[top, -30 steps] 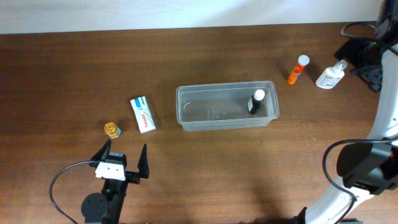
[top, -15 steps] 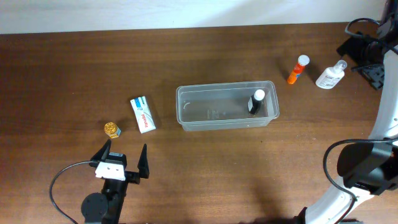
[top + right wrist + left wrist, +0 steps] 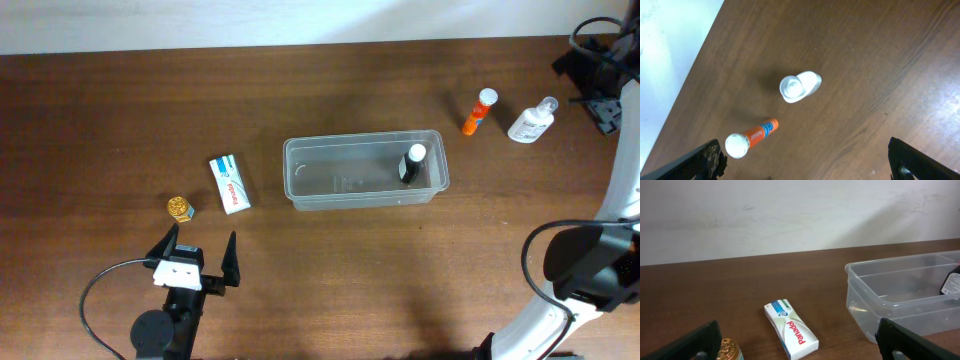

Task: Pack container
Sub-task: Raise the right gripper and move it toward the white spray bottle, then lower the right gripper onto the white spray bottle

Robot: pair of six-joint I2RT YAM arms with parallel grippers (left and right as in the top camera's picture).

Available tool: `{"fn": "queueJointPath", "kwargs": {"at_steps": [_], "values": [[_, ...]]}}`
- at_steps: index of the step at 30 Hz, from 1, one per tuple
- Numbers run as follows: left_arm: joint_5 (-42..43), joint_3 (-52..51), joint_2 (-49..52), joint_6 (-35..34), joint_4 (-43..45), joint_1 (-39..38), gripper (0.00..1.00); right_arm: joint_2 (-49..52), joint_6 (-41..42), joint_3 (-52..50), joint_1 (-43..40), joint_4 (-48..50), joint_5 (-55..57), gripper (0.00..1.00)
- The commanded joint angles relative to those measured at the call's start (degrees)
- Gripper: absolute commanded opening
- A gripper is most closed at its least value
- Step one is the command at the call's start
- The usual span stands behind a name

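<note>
The clear plastic container (image 3: 365, 170) sits mid-table with a small black bottle (image 3: 411, 165) with a white cap inside its right end; it also shows in the left wrist view (image 3: 905, 295). A white Panadol box (image 3: 229, 183) (image 3: 791, 328) and a gold-capped jar (image 3: 180, 208) (image 3: 729, 350) lie left of it. An orange tube (image 3: 479, 111) (image 3: 751, 137) and a white bottle (image 3: 531, 121) (image 3: 800, 87) stand at the far right. My left gripper (image 3: 200, 255) is open and empty, near the front edge. My right gripper (image 3: 597, 75) is open, raised above the white bottle.
A black cable (image 3: 100, 300) loops by the left arm base. The white wall (image 3: 790, 215) runs behind the table's far edge. The right arm's white link (image 3: 625, 180) stands along the right edge.
My right gripper has moved a little toward the far right corner and higher. The left arm and all objects have stayed still.
</note>
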Motion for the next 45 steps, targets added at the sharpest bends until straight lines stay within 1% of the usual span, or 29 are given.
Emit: {"fn": "queueJointPath", "kwargs": {"at_steps": [1, 6, 11, 17, 21, 24, 33, 36, 45], "values": [[1.01, -0.02, -0.48, 0.83, -0.42, 0.44, 0.99, 3.13, 0.76, 0.22, 0.46, 1.09, 0.11, 0.98], [1.01, -0.02, -0.48, 0.83, -0.42, 0.44, 0.99, 6.75, 3.37, 0.22, 0.35, 2.97, 0.02, 0.98], [1.01, -0.02, -0.48, 0.83, -0.42, 0.44, 0.99, 9.88, 3.34, 0.22, 0.35, 5.07, 0.09, 0.98], [1.01, -0.02, -0.48, 0.83, -0.42, 0.44, 0.99, 12.33, 8.17, 0.22, 0.37, 6.91, -0.13, 0.98], [1.01, -0.02, -0.48, 0.83, -0.42, 0.44, 0.99, 13.62, 8.81, 0.22, 0.42, 8.96, -0.13, 0.98], [1.01, -0.02, -0.48, 0.83, -0.42, 0.44, 0.99, 14.60, 10.91, 0.22, 0.42, 9.27, 0.11, 0.98], [1.01, -0.02, -0.48, 0.83, -0.42, 0.44, 0.99, 17.35, 13.88, 0.22, 0.42, 10.23, 0.55, 0.98], [1.01, -0.02, -0.48, 0.83, -0.42, 0.44, 0.99, 17.68, 14.14, 0.22, 0.42, 10.49, 0.55, 0.98], [1.01, -0.02, -0.48, 0.83, -0.42, 0.44, 0.99, 18.18, 18.25, 0.22, 0.42, 9.99, 1.51, 0.98]]}}
